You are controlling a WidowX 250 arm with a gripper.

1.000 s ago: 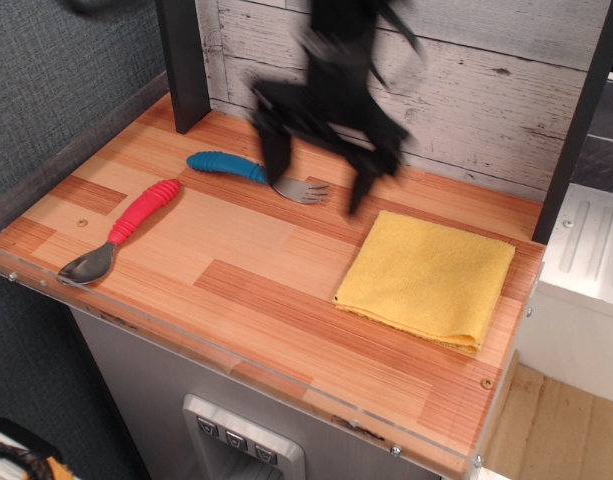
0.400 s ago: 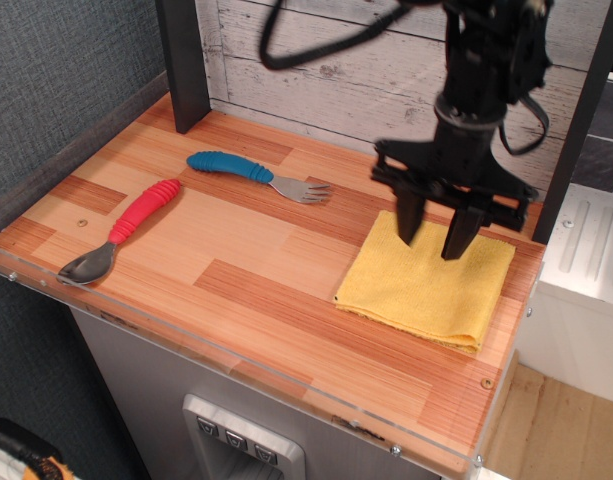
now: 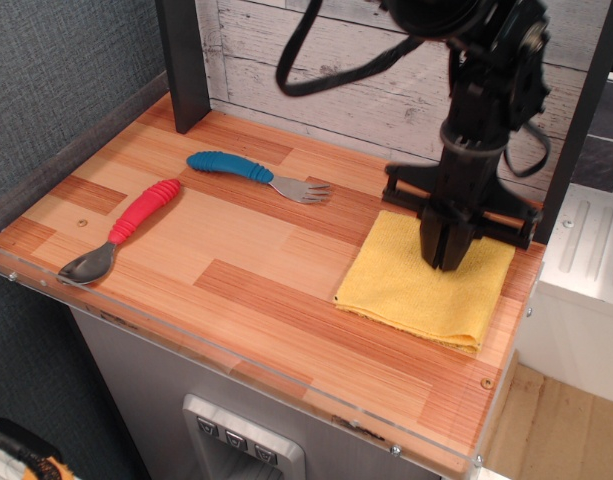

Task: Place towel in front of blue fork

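Pressed down onto the towel, the black gripper has its two fingers drawn close together, tips meeting the cloth near its far middle; whether a fold of fabric is pinched between them cannot be told from this angle.

At the far left, near the front edge of the wooden table, lies a spoon with a red ribbed handle and a grey bowl, handle pointing away toward the back. Just behind it and a little to the right rests the blue fork, lying roughly crosswise, its curved blue handle to the left and its short grey tines pointing right. Spoon and fork are near each other but not touching.

Bare wood separates the fork's tines from the towel, which sits well apart on the right side of the table, flat and folded square, one corner reaching toward the front right edge. Above it the arm rises nearly upright, with a black cable looping off to the left in front of the pale plank wall.
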